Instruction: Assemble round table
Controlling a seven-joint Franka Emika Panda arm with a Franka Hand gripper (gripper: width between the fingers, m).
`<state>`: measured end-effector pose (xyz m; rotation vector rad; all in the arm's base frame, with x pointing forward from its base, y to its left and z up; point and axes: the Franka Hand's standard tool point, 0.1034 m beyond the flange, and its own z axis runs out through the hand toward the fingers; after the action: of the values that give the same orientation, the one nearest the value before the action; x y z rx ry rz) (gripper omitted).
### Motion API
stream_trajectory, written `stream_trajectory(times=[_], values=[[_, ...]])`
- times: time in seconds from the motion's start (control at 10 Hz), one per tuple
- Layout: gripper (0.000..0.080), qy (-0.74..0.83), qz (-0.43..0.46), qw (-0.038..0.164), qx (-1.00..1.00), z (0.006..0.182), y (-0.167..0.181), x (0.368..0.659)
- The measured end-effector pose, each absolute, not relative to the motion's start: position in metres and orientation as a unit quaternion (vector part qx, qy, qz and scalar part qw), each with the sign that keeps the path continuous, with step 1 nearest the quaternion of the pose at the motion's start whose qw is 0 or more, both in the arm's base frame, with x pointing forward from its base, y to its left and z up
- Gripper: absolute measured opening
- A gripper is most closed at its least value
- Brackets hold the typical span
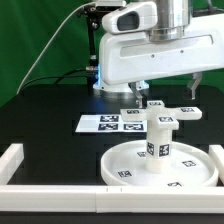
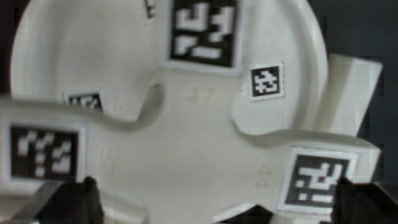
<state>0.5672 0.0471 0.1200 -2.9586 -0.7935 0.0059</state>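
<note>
The large round disc (image 1: 130, 165) lies flat on the black table near the front. The short thick cylinder leg (image 1: 160, 143) stands upright on the disc's middle. The cross-shaped foot (image 1: 166, 113) rests on top of the leg. My gripper (image 1: 165, 95) hangs just above the foot, open, its fingers (image 1: 137, 97) outside the cross's arms and touching nothing. The wrist view looks down on the foot (image 2: 178, 130) and its tagged arms, with the disc (image 2: 63, 55) behind. There the gripper (image 2: 222, 205) holds nothing, and both dark fingertips (image 2: 80, 200) stand wide apart.
The marker board (image 1: 108, 123) lies flat behind the disc toward the exterior view's left. A white border rail (image 1: 15, 160) runs along the table's left and front edges. The robot's base (image 1: 120, 60) stands at the back, with a cable trailing left.
</note>
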Motion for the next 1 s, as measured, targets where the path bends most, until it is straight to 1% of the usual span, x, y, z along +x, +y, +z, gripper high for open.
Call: stream_trajectory(times=[0.1, 0.3, 0.5, 0.6, 0.7, 0.9, 1.0], values=[[0.0649, -0.308, 0.002, 0.033, -0.951, 0.118, 0.05, 0.567], [0.0649, -0.358, 0.001, 0.033, -0.933, 0.118, 0.047, 0.567], [0.0649, -0.371, 0.002, 0.031, -0.928, 0.114, 0.042, 0.564], [0.0649, -0.38, -0.009, 0.025, -0.925, 0.108, 0.04, 0.561], [0.0649, -0.377, -0.004, 0.027, -0.926, 0.101, 0.037, 0.556], [0.0649, -0.371, -0.005, 0.027, -0.928, 0.099, 0.037, 0.556], [0.0525, -0.367, -0.004, 0.027, -0.93, 0.099, 0.037, 0.556]])
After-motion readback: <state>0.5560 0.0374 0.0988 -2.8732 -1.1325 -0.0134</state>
